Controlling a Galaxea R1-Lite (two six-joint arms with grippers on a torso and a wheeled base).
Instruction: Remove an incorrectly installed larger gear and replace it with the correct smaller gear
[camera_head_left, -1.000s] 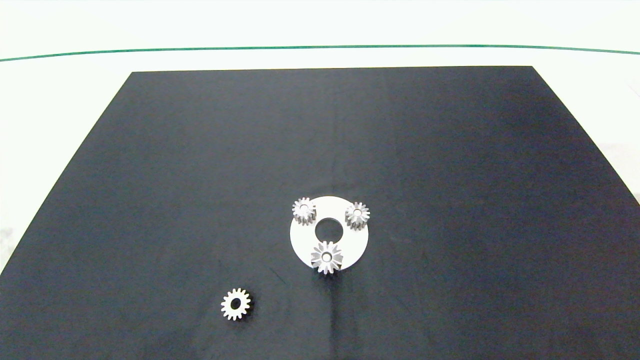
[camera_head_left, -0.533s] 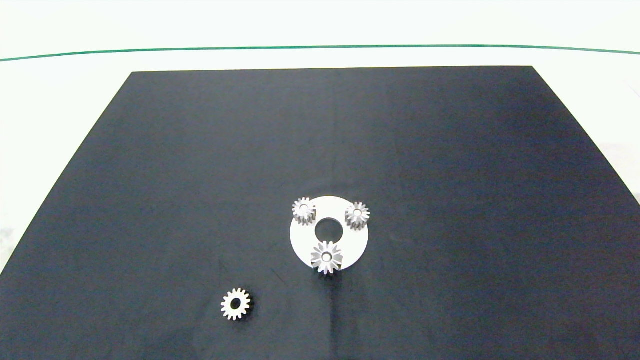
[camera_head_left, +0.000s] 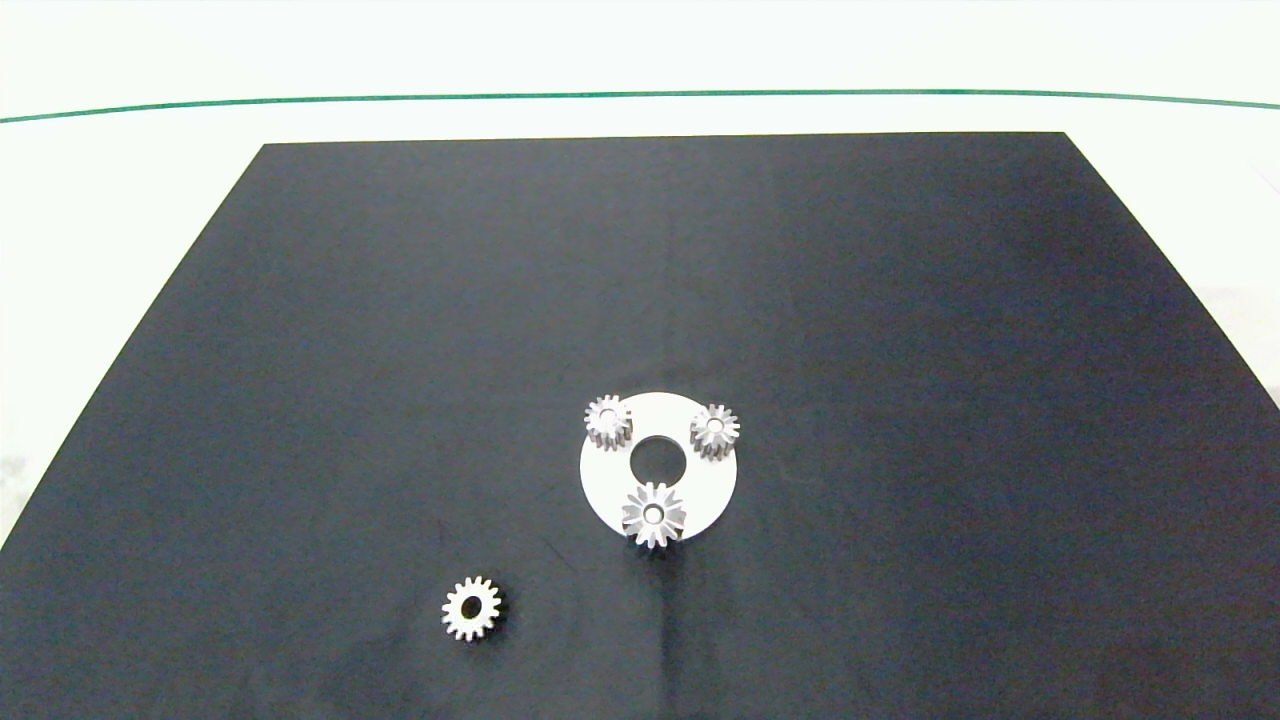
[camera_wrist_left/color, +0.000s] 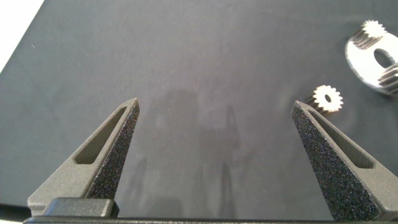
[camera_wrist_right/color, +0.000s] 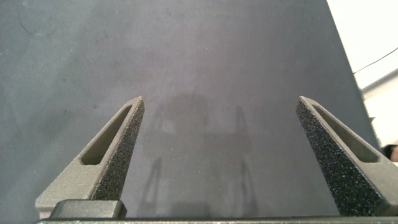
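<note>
Larger gear (camera_head_left: 654, 515) seated on white disc (camera_head_left: 705, 487) | smaller gear (camera_head_left: 471, 608) loose on desk mat (camera_head_left: 400, 350) | left tool (camera_wrist_left/color: 216, 106) released, well apart from smaller gear | right tool (camera_wrist_right/color: 219, 102) released over bare mat

White counter (camera_head_left: 640, 50), large black mat (camera_head_left: 640, 280) spread across it, thin green line (camera_head_left: 640, 95) along the far side, bright even light

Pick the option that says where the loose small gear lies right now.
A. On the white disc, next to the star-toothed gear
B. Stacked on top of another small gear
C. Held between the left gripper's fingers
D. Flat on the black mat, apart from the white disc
D. The smaller gear lies alone on the black mat, clear of the white disc that carries the larger gear.
</note>
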